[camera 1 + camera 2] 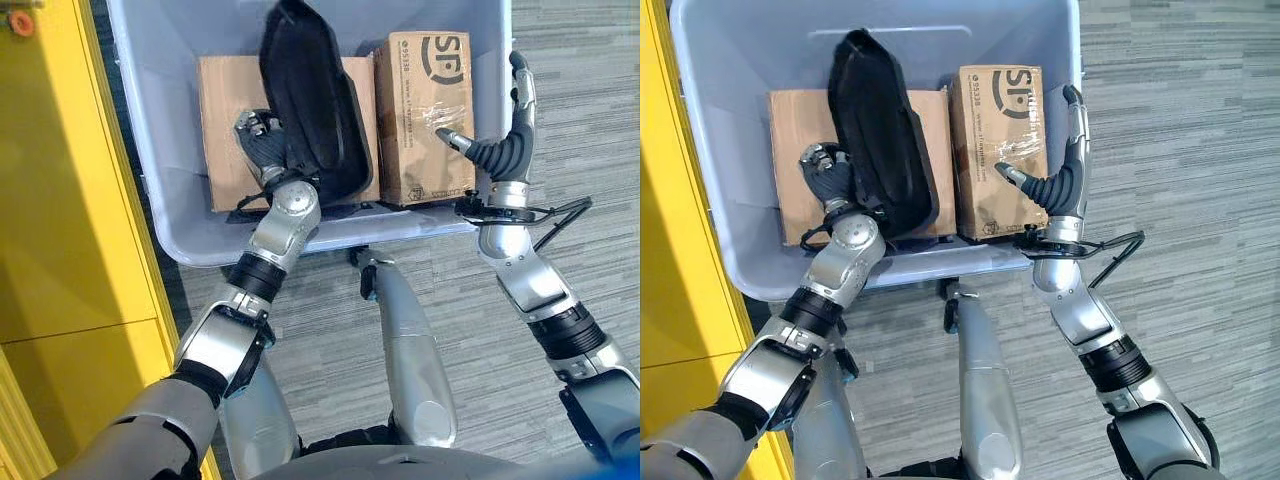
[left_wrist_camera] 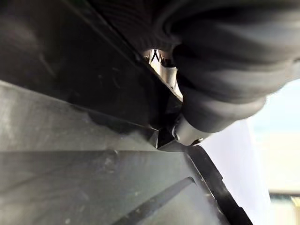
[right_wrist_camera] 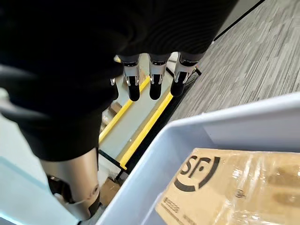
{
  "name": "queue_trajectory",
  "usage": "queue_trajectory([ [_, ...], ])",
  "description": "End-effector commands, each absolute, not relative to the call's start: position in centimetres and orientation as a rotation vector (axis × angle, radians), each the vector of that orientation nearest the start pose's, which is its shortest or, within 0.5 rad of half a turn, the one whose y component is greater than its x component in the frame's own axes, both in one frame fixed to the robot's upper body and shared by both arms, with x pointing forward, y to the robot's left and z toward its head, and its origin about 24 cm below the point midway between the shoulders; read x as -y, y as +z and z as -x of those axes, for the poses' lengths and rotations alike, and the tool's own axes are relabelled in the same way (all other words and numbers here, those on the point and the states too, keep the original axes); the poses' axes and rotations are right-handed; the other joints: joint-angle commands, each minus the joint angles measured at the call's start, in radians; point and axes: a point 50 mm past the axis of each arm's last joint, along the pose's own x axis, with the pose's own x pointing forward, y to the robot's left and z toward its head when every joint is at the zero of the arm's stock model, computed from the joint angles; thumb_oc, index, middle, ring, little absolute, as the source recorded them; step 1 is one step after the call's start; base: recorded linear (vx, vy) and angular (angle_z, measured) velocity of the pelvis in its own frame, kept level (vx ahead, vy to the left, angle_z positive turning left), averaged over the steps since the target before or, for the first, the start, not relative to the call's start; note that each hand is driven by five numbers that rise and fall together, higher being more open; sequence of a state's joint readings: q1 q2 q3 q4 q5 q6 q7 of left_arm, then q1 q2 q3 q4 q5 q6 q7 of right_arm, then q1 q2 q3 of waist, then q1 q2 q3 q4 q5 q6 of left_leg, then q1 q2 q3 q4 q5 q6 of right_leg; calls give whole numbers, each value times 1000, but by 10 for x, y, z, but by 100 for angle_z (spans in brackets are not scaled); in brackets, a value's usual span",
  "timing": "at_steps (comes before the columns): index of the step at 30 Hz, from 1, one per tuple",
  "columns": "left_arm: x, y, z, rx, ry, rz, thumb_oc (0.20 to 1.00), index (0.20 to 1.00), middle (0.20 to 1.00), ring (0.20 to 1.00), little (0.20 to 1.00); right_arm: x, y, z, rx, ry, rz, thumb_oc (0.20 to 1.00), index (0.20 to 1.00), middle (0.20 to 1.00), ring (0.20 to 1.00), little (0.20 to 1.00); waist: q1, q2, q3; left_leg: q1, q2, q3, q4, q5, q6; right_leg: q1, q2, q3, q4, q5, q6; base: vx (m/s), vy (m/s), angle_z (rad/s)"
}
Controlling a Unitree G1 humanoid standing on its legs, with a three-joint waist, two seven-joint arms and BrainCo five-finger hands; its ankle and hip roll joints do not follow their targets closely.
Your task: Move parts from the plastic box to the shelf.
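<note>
While inside plastic box (image 1: 160,150), left hand (image 1: 262,143) grips black part (image 1: 315,100) – upright

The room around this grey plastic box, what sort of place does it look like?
Probably a warehouse or workshop floor. The plastic box holds taped cardboard boxes and a black molded part, which the left hand grips; the right hand hovers open. Yellow shelving stands on grey carpet.
</note>
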State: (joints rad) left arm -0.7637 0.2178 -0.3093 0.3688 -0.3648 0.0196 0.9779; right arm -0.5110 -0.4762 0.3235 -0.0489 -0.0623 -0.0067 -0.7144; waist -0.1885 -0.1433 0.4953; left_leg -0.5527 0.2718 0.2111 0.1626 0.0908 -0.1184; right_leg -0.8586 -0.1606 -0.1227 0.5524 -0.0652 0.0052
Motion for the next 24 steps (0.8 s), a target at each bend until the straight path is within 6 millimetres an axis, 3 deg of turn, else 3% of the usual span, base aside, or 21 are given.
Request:
queue_trajectory([
  [1,-106,184,-342,403,485,161,200,200,200,200,200,156,206,-299,772,-337,357,1000,1000,1000,1000,1000,-4,42,25,12,20,20,77,-8,-22,162,83,-27,-92,-19,46,11,137,-2],
  [5,-122,202,-329,543,477,158,200,200,200,200,200,156,197,-301,737,-327,369,1000,1000,1000,1000,1000,21,71,25,105,25,20,86,-17,-16,255,76,-42,-61,-72,34,19,104,-2],
  [8,-134,227,-315,703,480,137,200,200,200,200,200,157,187,-300,702,-319,376,1000,1000,1000,1000,1000,36,93,25,167,33,22,98,-1,1,324,78,-46,-35,-92,12,-33,53,0],
  [14,-141,251,-298,859,485,78,200,200,200,200,200,150,174,-301,639,-249,371,1000,1000,1000,1000,1000,48,113,9,248,25,-15,126,9,4,424,76,-49,8,-143,-11,55,-21,-7],
  [17,-145,238,-291,819,491,77,200,200,200,200,200,135,152,-300,519,-134,355,1000,1000,1000,1000,1000,65,139,-29,291,28,-34,78,55,1,489,66,-67,6,-167,-17,122,-97,1],
  [18,-146,223,-287,771,448,76,200,200,200,200,200,132,140,-295,475,-115,346,1000,1000,1000,1000,1000,77,154,-37,288,51,7,23,124,-15,550,51,-119,-50,-165,-13,-48,-248,55],
  [19,-144,212,-287,733,393,75,200,200,200,200,200,131,131,-292,437,-111,328,1000,1000,1000,1000,1000,82,159,-38,285,61,57,37,127,-18,597,35,-173,-91,-158,-19,-131,-264,99],
  [20,-144,207,-287,718,373,73,200,200,200,200,200,131,127,-293,431,-111,327,1000,1000,1000,1000,1000,84,159,-40,295,49,74,52,94,-6,601,27,-187,-98,-156,-18,-202,-211,166],
  [21,-143,198,-285,692,333,54,200,200,200,200,200,136,123,-292,408,-112,312,1000,1000,1000,1000,1000,85,153,-54,342,13,119,82,12,0,620,6,-217,-131,-156,-4,-211,-139,173],
  [24,-137,191,-280,688,264,16,200,200,200,200,200,145,120,-288,390,-137,261,1000,1000,1000,1000,1000,83,145,-61,365,-6,178,206,-50,7,664,15,-262,-230,-121,-11,-276,-174,101],
])
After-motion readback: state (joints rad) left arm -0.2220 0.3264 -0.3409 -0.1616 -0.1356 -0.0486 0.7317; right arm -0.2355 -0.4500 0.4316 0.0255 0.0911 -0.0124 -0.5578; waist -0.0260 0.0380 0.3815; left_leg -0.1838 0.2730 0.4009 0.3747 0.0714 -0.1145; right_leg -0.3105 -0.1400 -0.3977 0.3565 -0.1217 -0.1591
